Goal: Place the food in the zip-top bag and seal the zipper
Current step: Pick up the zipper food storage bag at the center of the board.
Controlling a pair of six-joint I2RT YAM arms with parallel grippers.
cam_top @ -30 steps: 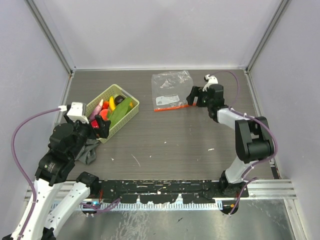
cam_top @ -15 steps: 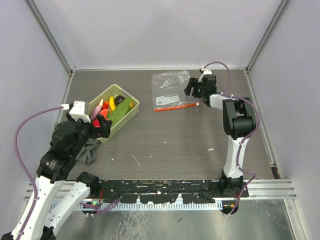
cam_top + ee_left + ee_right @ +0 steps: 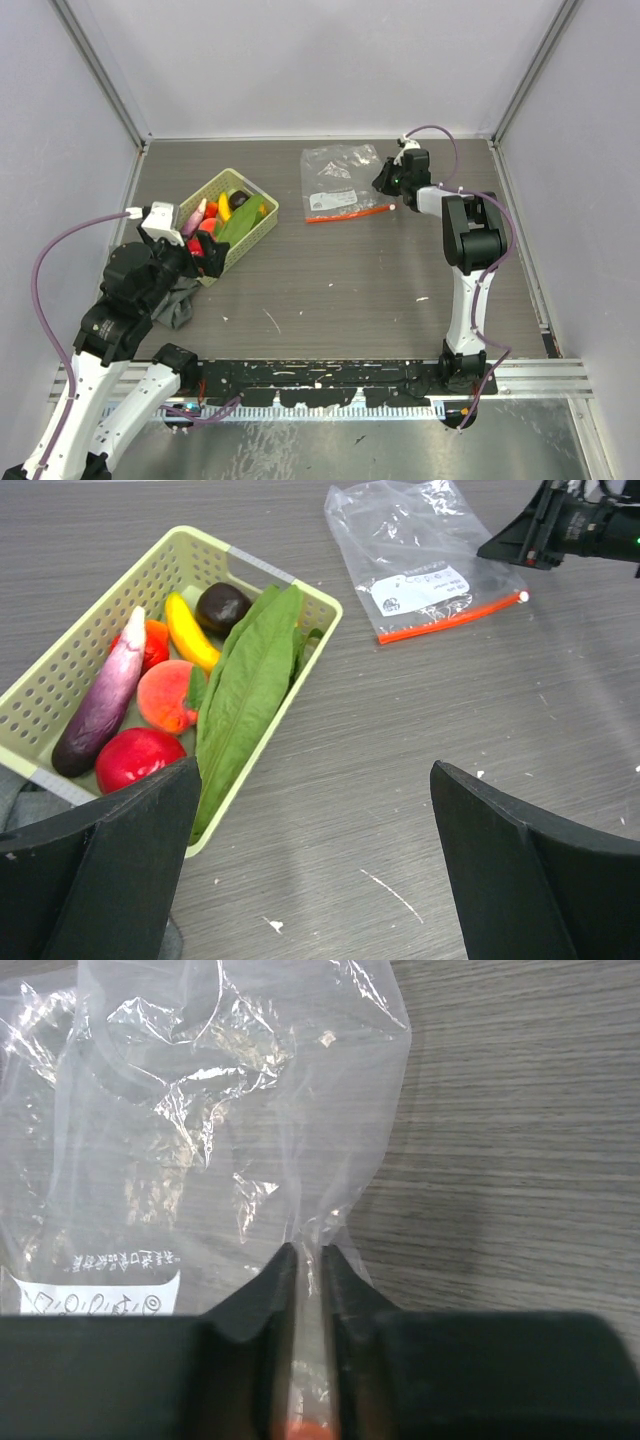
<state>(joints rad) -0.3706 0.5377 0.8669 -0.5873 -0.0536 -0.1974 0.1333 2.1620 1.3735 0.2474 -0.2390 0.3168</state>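
The clear zip-top bag (image 3: 338, 178) lies flat at the back of the table, its red-orange zipper (image 3: 350, 214) along the near edge. My right gripper (image 3: 388, 183) is shut on the bag's right edge; in the right wrist view the jaws (image 3: 310, 1255) pinch the plastic (image 3: 200, 1140) just above the zipper end (image 3: 305, 1428). The food lies in a yellow-green basket (image 3: 255, 235): a green leaf (image 3: 245, 695), banana (image 3: 190, 632), pink-purple piece (image 3: 105, 695), red piece (image 3: 135, 758), orange piece (image 3: 165, 695) and dark brown piece (image 3: 222, 607). My left gripper (image 3: 310, 870) is open and empty beside the basket's near corner.
A grey cloth (image 3: 175, 300) lies under the left arm, beside the basket. White walls with metal rails close the table at the back and sides. The bag (image 3: 420, 560) and the right gripper (image 3: 540, 535) show at the top right of the left wrist view.
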